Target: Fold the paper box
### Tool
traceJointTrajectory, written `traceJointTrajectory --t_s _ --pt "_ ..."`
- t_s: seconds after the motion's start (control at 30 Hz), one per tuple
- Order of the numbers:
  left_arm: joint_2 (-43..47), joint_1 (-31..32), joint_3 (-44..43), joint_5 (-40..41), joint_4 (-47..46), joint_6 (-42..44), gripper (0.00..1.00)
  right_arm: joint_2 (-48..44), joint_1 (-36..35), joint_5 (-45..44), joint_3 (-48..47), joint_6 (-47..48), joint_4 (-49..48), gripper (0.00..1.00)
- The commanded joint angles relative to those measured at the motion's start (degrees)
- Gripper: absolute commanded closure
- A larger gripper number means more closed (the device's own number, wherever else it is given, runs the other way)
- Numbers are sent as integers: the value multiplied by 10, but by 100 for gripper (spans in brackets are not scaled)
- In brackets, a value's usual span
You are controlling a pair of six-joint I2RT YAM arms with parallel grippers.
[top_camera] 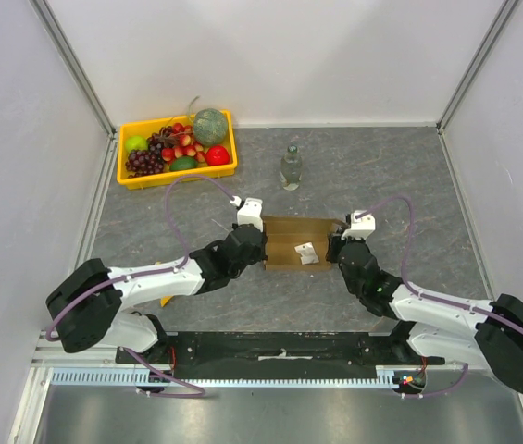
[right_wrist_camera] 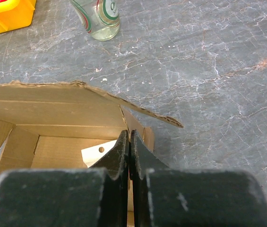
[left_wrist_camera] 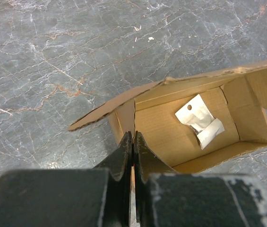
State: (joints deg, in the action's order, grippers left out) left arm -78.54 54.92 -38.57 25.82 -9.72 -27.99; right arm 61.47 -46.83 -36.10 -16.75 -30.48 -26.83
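Note:
The paper box is brown cardboard, an open tray with raised walls lying between my two arms. A small white packet lies inside it. My left gripper is shut on the box's left end wall, a thin cardboard edge pinched between the black fingers. My right gripper is shut on the right end wall the same way. In the wrist views the far long flap leans outward over the table, and it also shows in the right wrist view. The packet shows in both wrist views.
A yellow tray with fruit stands at the back left. A clear bottle stands upright behind the box, also in the right wrist view. The grey stone-patterned table is walled on three sides.

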Motion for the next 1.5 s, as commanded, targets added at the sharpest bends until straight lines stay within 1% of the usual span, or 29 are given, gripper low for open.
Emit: traceJointTrajectory --t_s 0.0,0.47,0.9,0.97,1.0,1.07,1.2,1.23,1.3,1.4,1.47 --pt "6 19 17 2 -8 -45 98 -9 -21 -6 15 -23 -29 98" --pt "4 40 47 20 -9 -76 98 -18 -70 -48 49 -39 -24 97" --pt "23 50 93 35 -8 -101 98 -56 -98 -65 73 -62 31 90" --pt "25 51 96 37 -8 -100 98 -62 -100 -64 80 -67 38 88" --pt "25 52 98 39 -7 -101 98 -65 -101 -63 81 -68 43 85" --pt "26 54 102 41 -7 -101 98 -78 -104 -58 79 -70 63 78" --pt "23 56 100 44 -7 -101 98 -123 -105 -31 66 -56 126 58" --pt "21 56 100 45 -7 -101 98 -145 -105 -23 61 -55 154 53" --pt "19 56 99 48 -6 -100 98 -181 -105 -10 58 -56 185 44" --pt "17 57 98 52 -3 -100 98 -239 -105 26 54 -60 247 36" --pt "17 57 99 55 -2 -100 98 -276 -105 51 51 -67 290 35"
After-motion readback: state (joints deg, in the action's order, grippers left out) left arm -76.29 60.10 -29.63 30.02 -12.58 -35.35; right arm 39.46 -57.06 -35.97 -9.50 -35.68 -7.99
